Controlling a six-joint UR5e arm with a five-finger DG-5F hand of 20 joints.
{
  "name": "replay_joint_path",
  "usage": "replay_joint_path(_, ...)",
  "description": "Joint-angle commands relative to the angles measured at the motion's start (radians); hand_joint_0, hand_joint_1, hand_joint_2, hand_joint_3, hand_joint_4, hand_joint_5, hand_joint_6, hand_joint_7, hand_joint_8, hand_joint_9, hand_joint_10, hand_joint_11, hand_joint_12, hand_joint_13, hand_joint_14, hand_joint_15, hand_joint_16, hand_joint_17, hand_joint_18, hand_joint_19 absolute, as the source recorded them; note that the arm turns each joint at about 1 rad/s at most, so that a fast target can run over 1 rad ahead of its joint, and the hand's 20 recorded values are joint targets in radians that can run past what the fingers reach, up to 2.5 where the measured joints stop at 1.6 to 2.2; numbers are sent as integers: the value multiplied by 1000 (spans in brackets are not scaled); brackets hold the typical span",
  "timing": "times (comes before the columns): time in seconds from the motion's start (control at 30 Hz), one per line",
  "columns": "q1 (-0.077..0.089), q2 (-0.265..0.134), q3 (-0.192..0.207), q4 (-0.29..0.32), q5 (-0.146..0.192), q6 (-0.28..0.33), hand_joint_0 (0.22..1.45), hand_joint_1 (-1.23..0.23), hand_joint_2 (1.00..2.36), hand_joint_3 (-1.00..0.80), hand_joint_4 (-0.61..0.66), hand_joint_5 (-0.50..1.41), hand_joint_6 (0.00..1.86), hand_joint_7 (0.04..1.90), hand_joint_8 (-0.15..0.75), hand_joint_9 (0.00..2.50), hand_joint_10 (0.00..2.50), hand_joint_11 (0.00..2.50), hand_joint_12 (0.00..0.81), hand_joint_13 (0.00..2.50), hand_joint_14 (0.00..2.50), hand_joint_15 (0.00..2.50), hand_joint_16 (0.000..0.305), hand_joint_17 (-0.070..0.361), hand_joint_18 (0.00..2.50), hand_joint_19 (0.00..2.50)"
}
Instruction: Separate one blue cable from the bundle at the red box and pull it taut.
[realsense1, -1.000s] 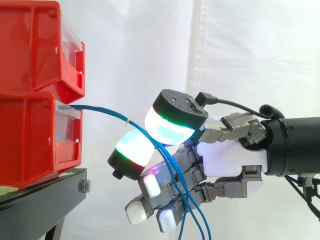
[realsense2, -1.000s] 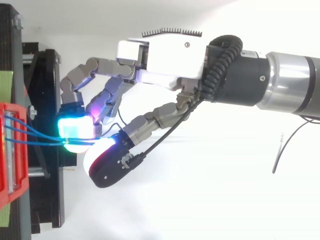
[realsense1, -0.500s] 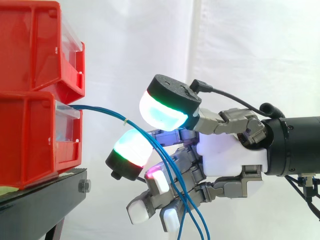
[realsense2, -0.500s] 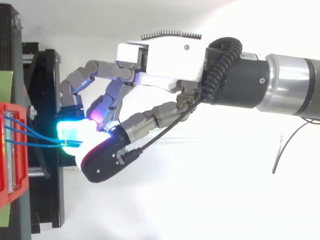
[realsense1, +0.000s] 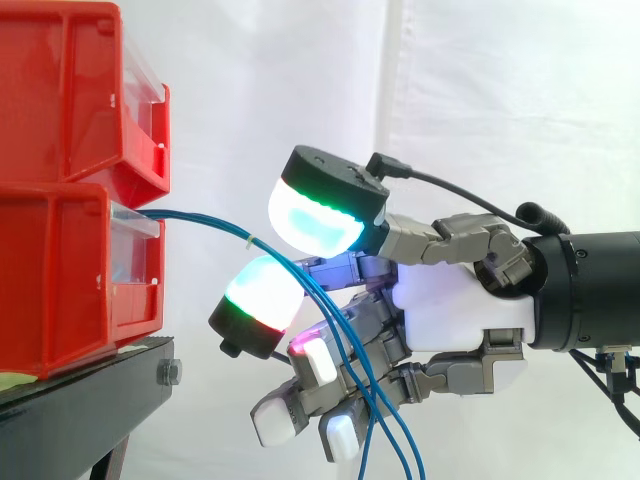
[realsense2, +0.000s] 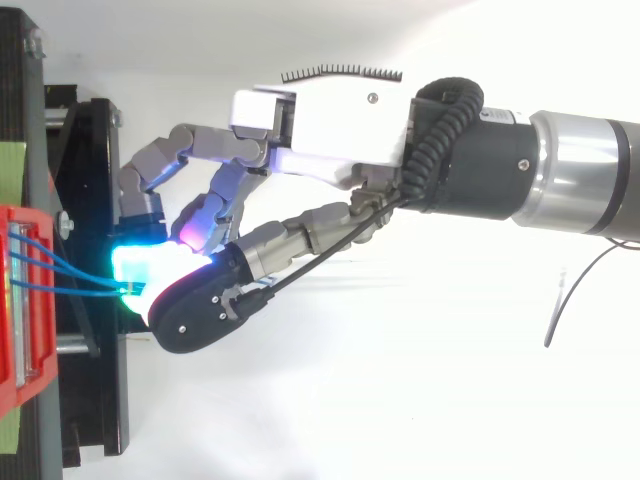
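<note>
blue cables (realsense1: 215, 226) droop slack from the lower red box (realsense1: 60, 270) down past the hand (realsense1: 455, 320). its two big glowing pads (realsense1: 312, 218) sit apart, above and below them, pinching nothing. none looks separated or taut yet.

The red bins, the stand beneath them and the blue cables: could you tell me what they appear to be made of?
The red bins look like glossy moulded plastic, given their sheen and rounded edges. The stand is matte black, probably painted metal; a bolt sits at its corner. The blue cables seem plastic-sheathed: smooth, bending in soft curves.
</note>
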Motion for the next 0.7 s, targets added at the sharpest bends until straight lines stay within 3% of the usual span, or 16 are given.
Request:
replay_joint_path(0.0, 0, 0, 0, 1, -1, 0, 620, -649, 1000, -500, 68, -126, 792, 1132, 323, 1136, 25, 797, 374, 844, 17, 432, 47, 106, 881, 671)
replay_joint_path(0.27, 2, 0, -1, 1, 1, -2, 646, -801, 1015, -327, 53, -139, 830, 1218, 329, 1126, 25, 806, 378, 828, 17, 432, 47, 107, 870, 675)
replay_joint_path(0.47, 2, 0, -1, -3, -2, 0, 743, -906, 1007, -425, -34, -155, 866, 1310, 313, 1081, 23, 819, 373, 808, 18, 413, 46, 104, 859, 630)
replay_joint_path(0.5, 0, 0, -1, -3, -2, 0, 761, -916, 1001, -492, -37, -156, 872, 1280, 312, 1078, 25, 817, 371, 806, 18, 409, 47, 105, 858, 616)
replay_joint_path(0.67, 2, 0, -3, -2, -2, -2, 759, -919, 1000, -500, -49, -159, 883, 1229, 309, 1072, 25, 811, 368, 807, 16, 410, 46, 103, 858, 601)
